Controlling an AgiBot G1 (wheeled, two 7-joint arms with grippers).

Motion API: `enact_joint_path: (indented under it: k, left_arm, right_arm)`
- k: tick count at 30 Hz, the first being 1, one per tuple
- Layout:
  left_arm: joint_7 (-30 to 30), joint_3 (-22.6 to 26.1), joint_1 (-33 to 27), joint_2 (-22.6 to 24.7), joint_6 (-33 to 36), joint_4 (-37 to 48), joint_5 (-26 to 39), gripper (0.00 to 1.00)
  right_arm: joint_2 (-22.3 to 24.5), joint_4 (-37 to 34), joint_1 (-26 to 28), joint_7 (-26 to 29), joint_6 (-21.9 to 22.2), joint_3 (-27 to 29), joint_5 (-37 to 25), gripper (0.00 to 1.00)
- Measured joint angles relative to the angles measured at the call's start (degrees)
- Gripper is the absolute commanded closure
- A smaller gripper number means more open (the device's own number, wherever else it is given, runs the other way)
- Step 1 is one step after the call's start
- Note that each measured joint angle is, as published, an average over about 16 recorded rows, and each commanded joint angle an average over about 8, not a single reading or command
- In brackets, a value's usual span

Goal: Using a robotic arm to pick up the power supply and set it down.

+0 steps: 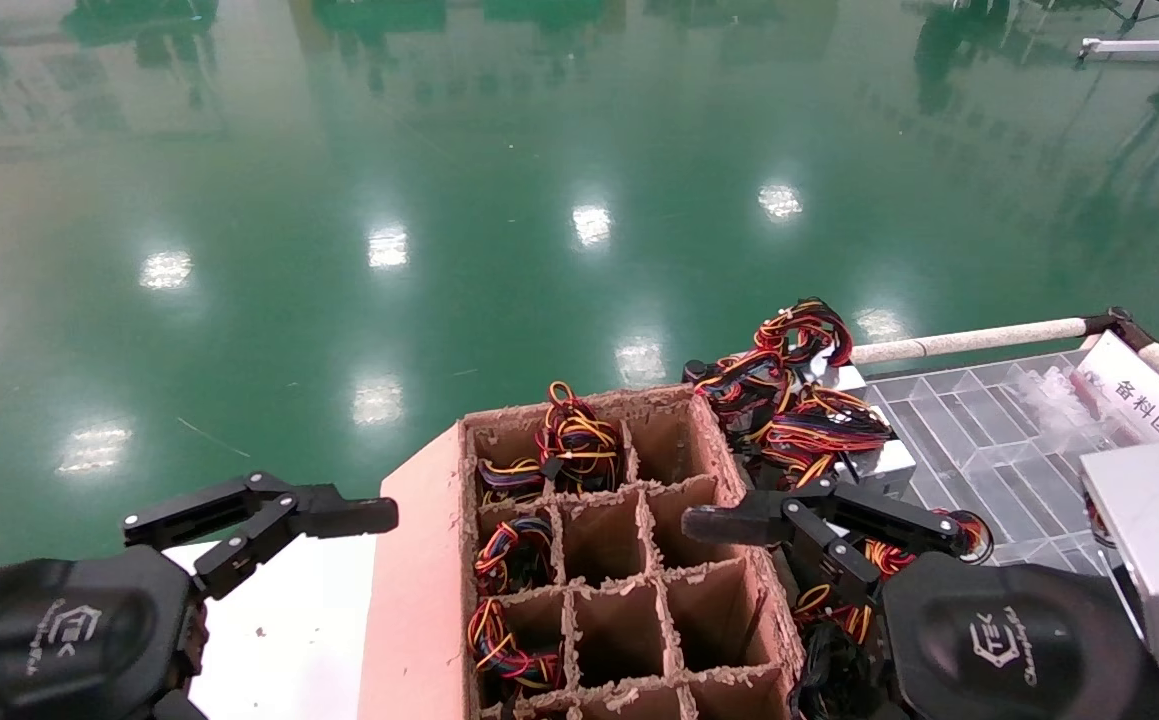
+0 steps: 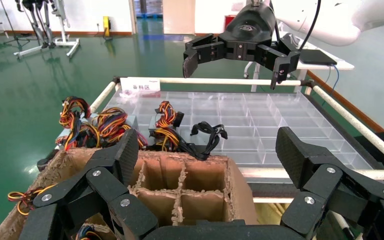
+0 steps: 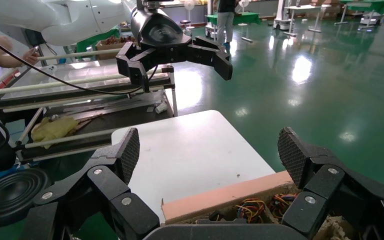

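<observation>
Left gripper (image 1: 259, 525): fingers spread wide, holding nothing. It hovers over the white table (image 1: 279, 620), just to the left of the cardboard box (image 1: 419, 600), and appears parked clear of the work.

The cardboard box, divided into cells, lies between the two grippers. Several cells on its left side hold coiled wire bundles (image 1: 569, 445); the cells nearest the right gripper look vacant. The dividers presumably keep units apart in transit.

Right gripper (image 1: 819, 520): fingers spread wide, empty, raised above the box's right edge. In the left wrist view it hangs well above the clear tray (image 2: 260, 125).

Power supply (image 1: 869, 465): a grey metal box under a thick tangle of red, yellow and black wires, resting just beyond the right gripper at the tray's near-left corner. No contact with it.

Judgement: pick-up not yet begun. The loose wiring may snag a finger on descent.
</observation>
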Motion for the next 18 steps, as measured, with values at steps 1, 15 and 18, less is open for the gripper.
enact_joint_path:
  k: [1, 15, 18]
  left_arm:
    - [0.0, 0.0, 0.0, 0.0, 0.0, 0.0, 0.0, 0.09]
    - [0.0, 0.0, 0.0, 0.0, 0.0, 0.0, 0.0, 1.0]
    - [0.0, 0.0, 0.0, 0.0, 0.0, 0.0, 0.0, 1.0]
  right_arm:
    - [0.0, 0.0, 0.0, 0.0, 0.0, 0.0, 0.0, 0.0]
    - [0.0, 0.0, 0.0, 0.0, 0.0, 0.0, 0.0, 0.0]
    - [0.0, 0.0, 0.0, 0.0, 0.0, 0.0, 0.0, 0.0]
